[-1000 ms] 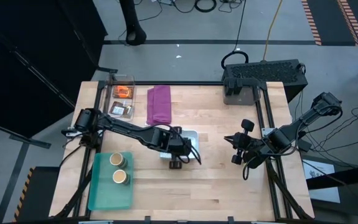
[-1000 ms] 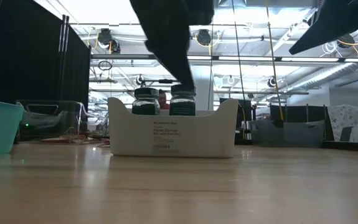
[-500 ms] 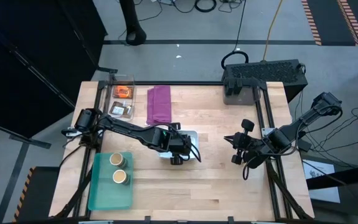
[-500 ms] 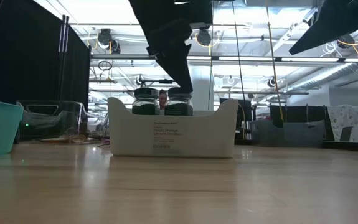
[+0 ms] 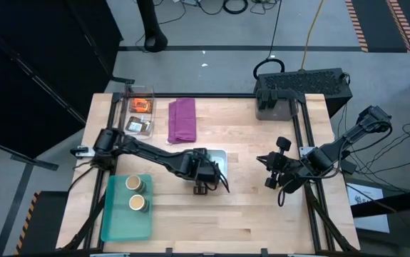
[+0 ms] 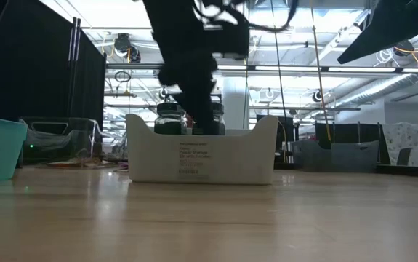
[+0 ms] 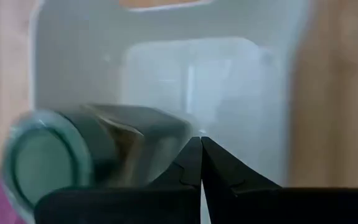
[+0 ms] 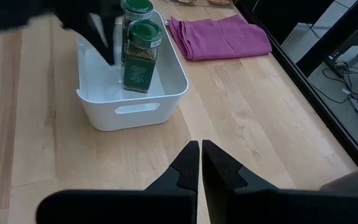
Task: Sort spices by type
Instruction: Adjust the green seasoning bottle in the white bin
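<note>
Wooden table, two green-lidded jars in white bin.

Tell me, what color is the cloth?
The cloth is purple, shown best in the right wrist view.

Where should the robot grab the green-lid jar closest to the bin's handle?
By its green lid, coming straight down from above. The jar stands upright inside the white bin, whose walls hide its lower sides, and a second jar crowds it behind.

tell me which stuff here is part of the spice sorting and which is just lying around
Job: green-lid jars in the white bin; tan-lid jars in the teal tray; packets in the clear box.
Lying about: purple cloth; black case.
</note>
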`<action>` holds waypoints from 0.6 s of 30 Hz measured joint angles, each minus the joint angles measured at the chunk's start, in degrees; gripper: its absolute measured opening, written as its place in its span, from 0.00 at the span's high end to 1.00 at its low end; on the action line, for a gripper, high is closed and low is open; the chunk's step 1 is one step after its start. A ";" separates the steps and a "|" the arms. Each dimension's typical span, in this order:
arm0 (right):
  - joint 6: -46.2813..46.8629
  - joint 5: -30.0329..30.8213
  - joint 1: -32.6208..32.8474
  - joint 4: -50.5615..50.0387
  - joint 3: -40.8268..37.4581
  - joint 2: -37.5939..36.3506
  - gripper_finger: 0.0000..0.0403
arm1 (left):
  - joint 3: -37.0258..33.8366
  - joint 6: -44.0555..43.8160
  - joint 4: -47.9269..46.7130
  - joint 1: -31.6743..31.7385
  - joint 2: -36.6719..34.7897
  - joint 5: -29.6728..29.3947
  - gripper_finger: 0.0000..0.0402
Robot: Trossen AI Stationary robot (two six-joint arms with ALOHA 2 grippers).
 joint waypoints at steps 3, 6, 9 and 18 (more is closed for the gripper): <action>0.00 -0.02 0.00 0.01 0.00 0.01 1.00 | 0.04 -0.04 1.11 1.02 2.17 -2.99 0.98; -0.02 -0.04 0.00 -0.02 0.00 0.02 1.00 | 0.02 0.02 1.59 1.79 3.71 -5.13 0.98; -0.07 -0.04 0.00 -0.02 0.00 0.02 1.00 | 0.05 0.01 3.32 2.42 3.83 -5.92 0.98; -0.09 -0.04 0.00 -0.03 0.00 0.02 1.00 | 0.04 0.09 1.73 2.83 3.58 -6.33 0.98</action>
